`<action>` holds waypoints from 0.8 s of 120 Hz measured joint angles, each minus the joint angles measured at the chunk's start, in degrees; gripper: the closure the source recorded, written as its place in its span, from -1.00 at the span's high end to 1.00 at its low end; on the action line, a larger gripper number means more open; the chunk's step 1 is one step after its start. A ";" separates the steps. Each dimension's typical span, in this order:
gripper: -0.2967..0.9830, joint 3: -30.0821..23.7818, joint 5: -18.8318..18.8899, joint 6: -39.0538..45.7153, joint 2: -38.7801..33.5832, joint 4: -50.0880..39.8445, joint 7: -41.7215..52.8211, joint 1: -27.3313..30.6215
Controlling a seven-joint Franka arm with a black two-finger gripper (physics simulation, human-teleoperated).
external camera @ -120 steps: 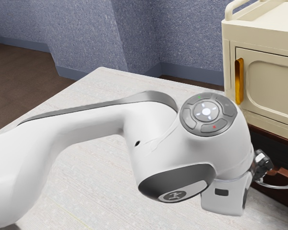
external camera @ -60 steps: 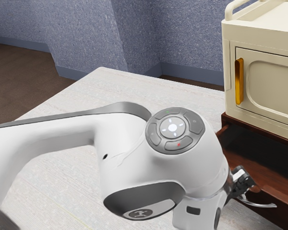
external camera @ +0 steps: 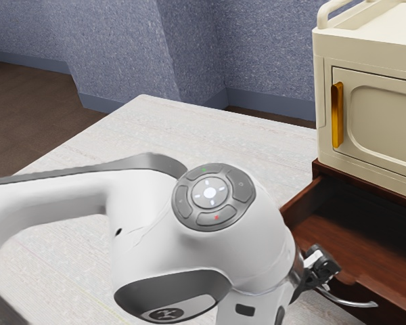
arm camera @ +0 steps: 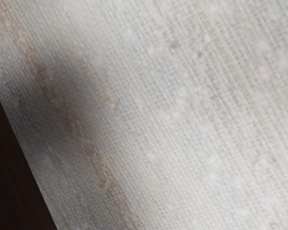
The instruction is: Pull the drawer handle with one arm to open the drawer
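Drawer (external camera: pixel 392 296) farther out, claw (external camera: pixel 325 268) at curved handle (external camera: pixel 352 304) (wide or narrow, I can't tell)

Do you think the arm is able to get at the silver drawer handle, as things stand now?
Probably yes: my gripper is right beside the silver handle on the front of the open drawer, and I see nothing between them.

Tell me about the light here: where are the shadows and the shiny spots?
Exterior view: deep shadow inside the open drawer, under the cream cabinet; pale glints on the drawer's curved metal handle; a golden sheen on the upright handle. Wrist view: a soft grey shadow across the pale table, beside a nearly black-brown edge.
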 joint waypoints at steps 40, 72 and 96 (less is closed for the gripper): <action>0.52 0.00 -0.34 -0.14 -2.93 -3.19 -0.07 -1.32; 0.45 -0.11 -0.18 -0.23 -3.61 -2.00 -0.12 -1.74; 0.50 -0.15 -0.32 -0.28 -5.64 -1.24 -0.16 -2.18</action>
